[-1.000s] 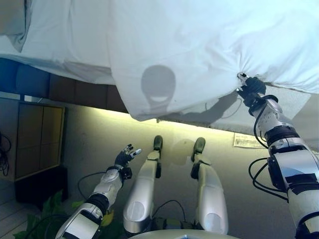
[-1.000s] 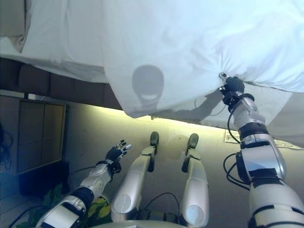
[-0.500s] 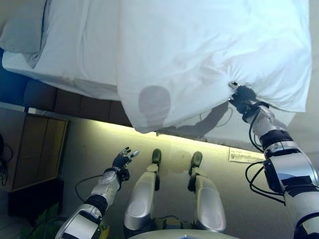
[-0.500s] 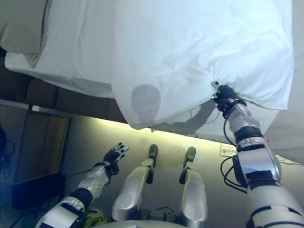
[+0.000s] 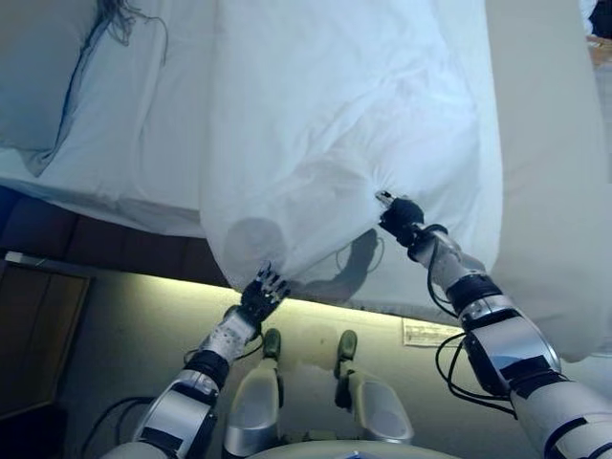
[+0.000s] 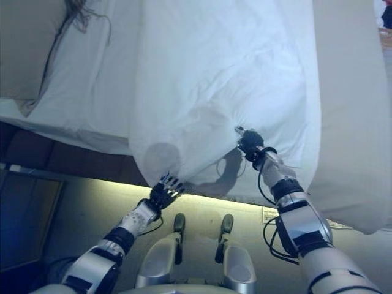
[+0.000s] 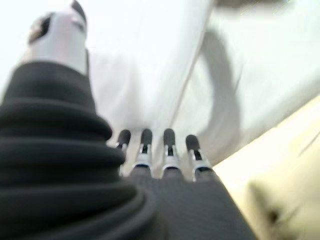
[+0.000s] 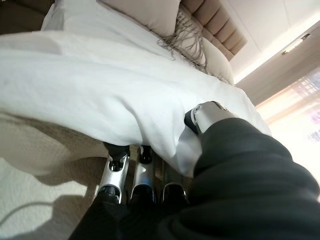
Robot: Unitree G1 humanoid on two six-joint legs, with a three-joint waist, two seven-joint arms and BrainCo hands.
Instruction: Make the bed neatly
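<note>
A white duvet (image 5: pixel 354 124) lies on the bed and hangs over its near side. My right hand (image 5: pixel 400 216) is shut on a bunched fold of the duvet's edge. In the right wrist view the fingers (image 8: pixel 116 165) curl under the cloth (image 8: pixel 90 95) and the thumb lies over it. My left hand (image 5: pixel 260 292) is raised to the duvet's hanging lower corner (image 5: pixel 239 244) with straight, spread fingers. In the left wrist view the fingertips (image 7: pixel 169 137) point at the white cloth (image 7: pixel 150 75), close to it.
A beige pillow (image 5: pixel 33 76) lies at the bed's head on the left, on a white sheet (image 5: pixel 124 153). A beige cover (image 5: pixel 550 191) shows on the right. The dark bed base (image 5: pixel 86 251) has a lit strip below. A paper label (image 5: pixel 430 333) lies on the floor.
The camera has tilted. My left hand has moved forward and a little up from beside my legs to the duvet's hanging corner. My right hand keeps its hold on the duvet and has moved left.
</note>
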